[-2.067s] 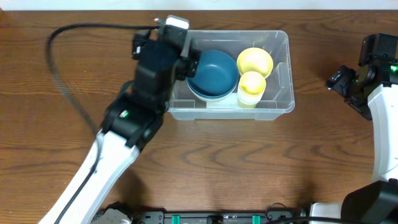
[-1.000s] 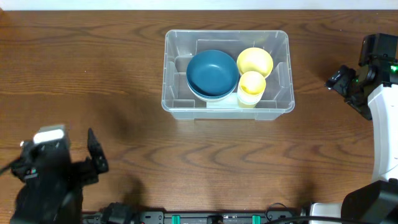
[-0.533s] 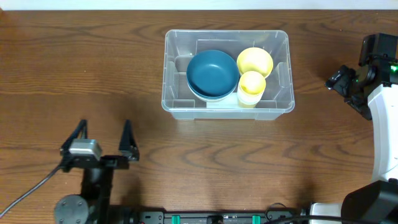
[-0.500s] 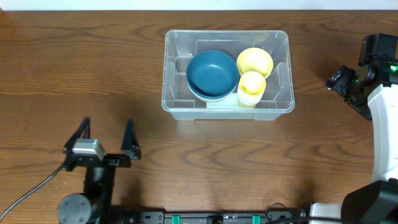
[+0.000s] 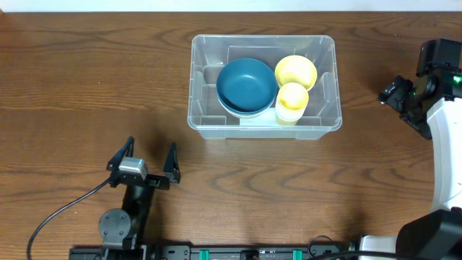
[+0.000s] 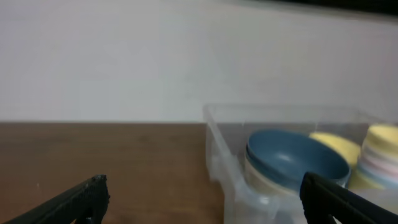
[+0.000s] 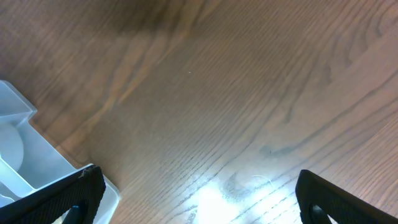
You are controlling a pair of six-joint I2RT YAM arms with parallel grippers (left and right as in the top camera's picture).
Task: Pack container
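left gripper [image 5: 146, 156]: fingers spread wide, nothing between them. It sits in the lower left of the overhead frame, well apart from the bin. right gripper [image 5: 393, 92]: its wrist view shows the fingers wide apart too, empty, at the right edge. large clear rectangular plastic container [image 5: 326, 87] has a rounded rim and ribbed inner walls, and sits upper centre on the brown wooden table [image 5: 86, 87]. Inside: dark blue round bowl [image 5: 247, 83] nested on a paler one, with yellow bowl [image 5: 296, 71] and yellow cup [image 5: 292, 100] to its right.

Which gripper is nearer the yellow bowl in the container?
Right. The right gripper hangs open beyond the container's right wall, on the yellow bowl's side; the left gripper sits open in front of the container, well off to its left.
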